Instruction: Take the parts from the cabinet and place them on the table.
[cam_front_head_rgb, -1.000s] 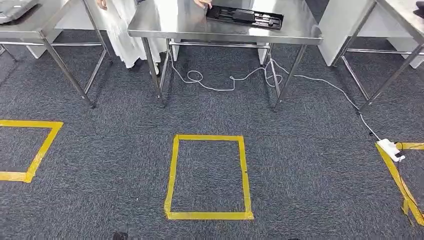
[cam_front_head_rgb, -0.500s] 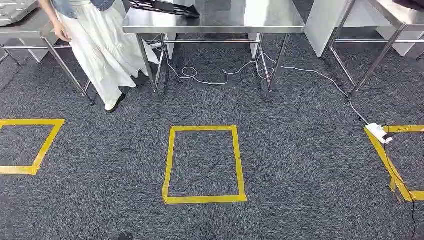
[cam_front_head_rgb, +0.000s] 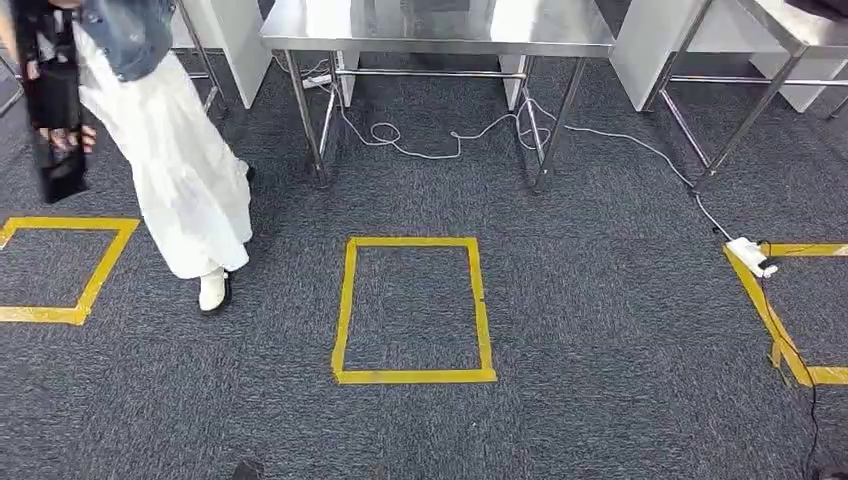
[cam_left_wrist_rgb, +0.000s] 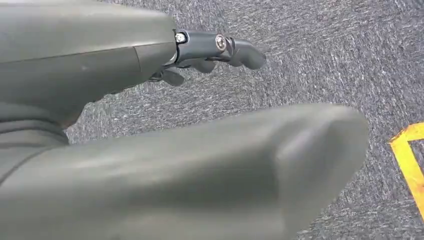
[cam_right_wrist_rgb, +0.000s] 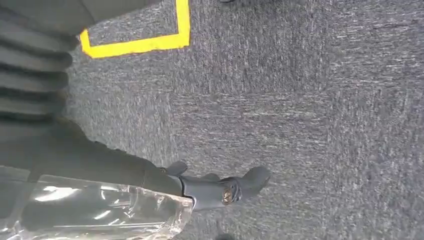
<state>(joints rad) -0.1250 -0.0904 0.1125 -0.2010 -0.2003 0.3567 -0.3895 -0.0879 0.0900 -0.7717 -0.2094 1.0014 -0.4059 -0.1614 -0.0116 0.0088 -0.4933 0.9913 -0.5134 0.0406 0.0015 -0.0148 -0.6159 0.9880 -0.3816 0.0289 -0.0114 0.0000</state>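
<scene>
Two hands, left hand and right hand, fingers apart, empty; three steel tables; one person.

A steel table is standing far and centre, a cable trailing on the carpet beneath it. Nearer, a taped floor square is lying centre — another taped square left. A person is standing far left, holding a tray.

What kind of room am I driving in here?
Likely a robot test lab or workshop: stainless steel tables on grey carpet, yellow tape rectangles marking floor positions, and a loose white cable running to a power strip.
</scene>
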